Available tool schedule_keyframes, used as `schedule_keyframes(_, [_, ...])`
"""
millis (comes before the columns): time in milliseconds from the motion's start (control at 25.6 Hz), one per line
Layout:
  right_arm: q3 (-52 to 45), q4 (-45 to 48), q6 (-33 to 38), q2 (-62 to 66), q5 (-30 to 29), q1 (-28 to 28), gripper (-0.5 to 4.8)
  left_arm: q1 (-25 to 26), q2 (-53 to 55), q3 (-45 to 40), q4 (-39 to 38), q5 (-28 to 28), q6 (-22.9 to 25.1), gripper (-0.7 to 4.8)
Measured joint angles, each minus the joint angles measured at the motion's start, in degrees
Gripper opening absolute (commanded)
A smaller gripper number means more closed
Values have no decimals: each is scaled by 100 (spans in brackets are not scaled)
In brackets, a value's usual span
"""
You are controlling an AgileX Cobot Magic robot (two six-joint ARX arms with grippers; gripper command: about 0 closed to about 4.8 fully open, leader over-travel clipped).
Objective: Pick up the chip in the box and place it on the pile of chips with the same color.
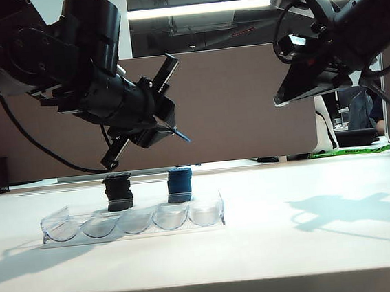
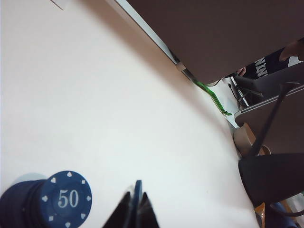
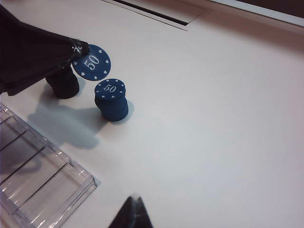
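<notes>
A white counter (image 1: 315, 245) carries the box (image 1: 133, 219), a long clear plastic tray of five scalloped slots that all look empty. Beyond the box stand two short stacks: the black stack (image 1: 119, 191) and the pile of blue chips (image 1: 179, 185), its top face showing a white "50". Above that blue pile and slightly toward the black stack, the left gripper (image 1: 173, 131) hangs tilted, its jaws pressed together on the edge of the chip (image 3: 91, 62), a thin dark blue disc with white edge marks. The right gripper (image 3: 133, 211) waits high, well apart from the blue pile, its fingertips together and empty. The step in hand appears to be the placement: done well, it calls for leveling the chip flat, centering it directly over the pile's top face, lowering until the ridged plastic meets, then letting go without nudging the ridged column or the black stack beside it.
</notes>
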Motion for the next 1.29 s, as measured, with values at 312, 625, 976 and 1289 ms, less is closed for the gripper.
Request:
schedule_keyframes(312, [0,0,0,0,-4,0,-5,20,-2,2,2,-391,188,-5])
schedule_keyframes(625, [0,2,0,0,-7,0,-5,20,39,4,9,-391,236,-5])
schedule_keyframes(976, [0,2,0,0,-9,0,-5,20,184,4,50,-365,-7,-5])
schedule_keyframes(1289, [0,0,0,0,-9,2,-5,11,518,374,94,-271,-7,-5])
